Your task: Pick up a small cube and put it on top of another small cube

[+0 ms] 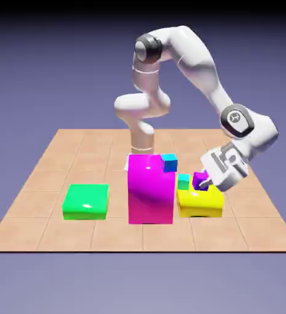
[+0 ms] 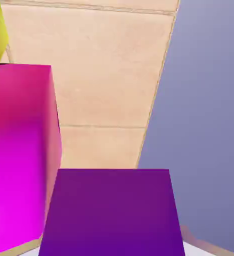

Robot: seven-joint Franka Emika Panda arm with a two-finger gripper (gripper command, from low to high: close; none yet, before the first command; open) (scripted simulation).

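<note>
A: List the items, largest first.

B: The tiled worktop (image 1: 78, 153) carries everything. The white arm (image 1: 188, 55) bends over it and reaches down on the exterior view's right. The tall magenta block (image 1: 150, 190) stands at centre with a small blue cube (image 1: 169, 162) on its top corner. The flat green block (image 1: 86, 202) lies well apart on the exterior view's left. The yellow block (image 1: 200, 203) sits just beside the magenta block.

A: Where is the small purple cube?

B: The small purple cube (image 1: 200, 179) is at the top of the yellow block, beside a small cyan cube (image 1: 183, 181). In the hand view it fills the bottom centre, large and directly ahead of the camera.

A: State of the pincer?

B: The pincer (image 1: 210, 180) is clamped on the small purple cube. Its fingers show in part on either side of the cube in the hand view.

A: Why is it held this way?

B: Judgement: the hand is tilted to come in from the side, away from the cyan cube and the tall block. Whether the cube has left the yellow surface cannot be told.

A: Any labels or writing?

B: None readable. The arm shows only a round joint emblem, too small to read.
</note>
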